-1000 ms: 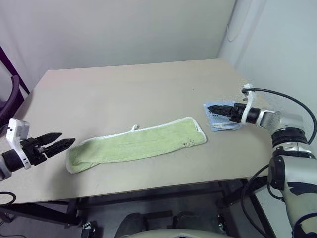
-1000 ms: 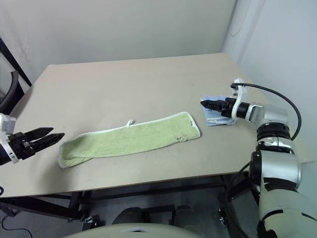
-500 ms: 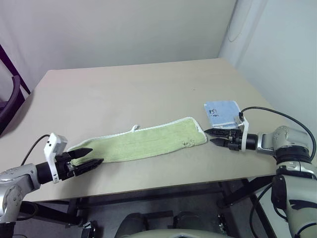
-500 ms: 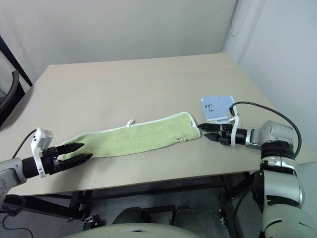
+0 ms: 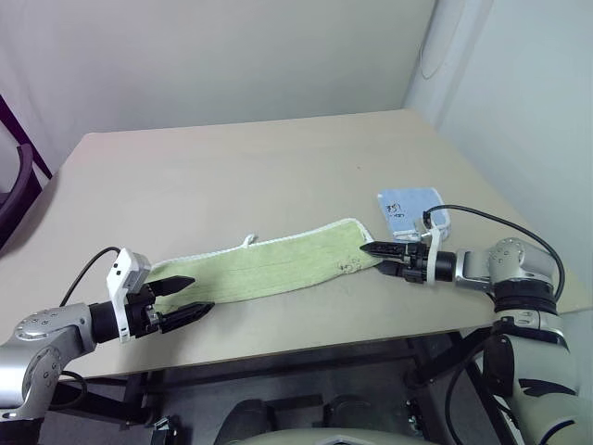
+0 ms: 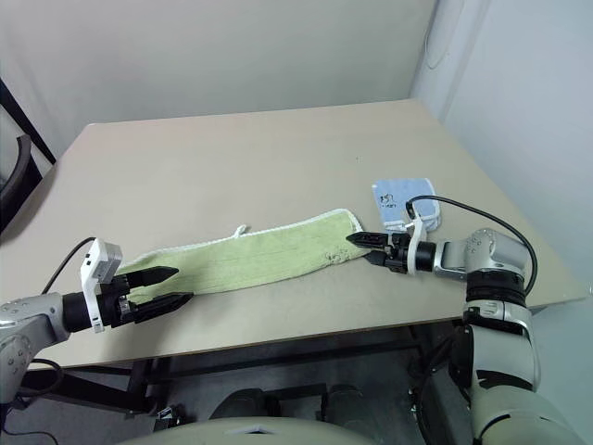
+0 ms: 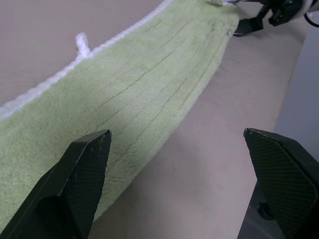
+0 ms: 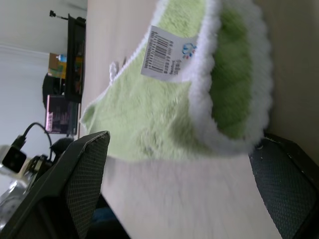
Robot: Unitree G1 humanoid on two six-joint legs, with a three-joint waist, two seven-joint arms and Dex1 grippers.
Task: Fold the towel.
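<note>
The towel (image 5: pixel 269 264) is a long light green strip with white edging lying flat across the near part of the table (image 5: pixel 259 176). Its small white loop (image 7: pixel 82 42) sticks out of the far edge. My left gripper (image 5: pixel 199 294) is open at the towel's left end, one finger (image 7: pixel 84 169) over the cloth and the other over bare table. My right gripper (image 5: pixel 373 260) is open at the towel's right end. That end's white-edged fold and label (image 8: pixel 164 50) sit between its fingers (image 8: pixel 84 169).
A small light blue cloth (image 5: pixel 408 209) lies just behind my right gripper near the table's right edge. A dark chair (image 5: pixel 14 185) stands off the table's left side. The front table edge runs close below both grippers.
Both grippers have closed in on the towel's ends. The right one came off the blue cloth, down and to the left. The left one came in from beyond the towel's left end.
</note>
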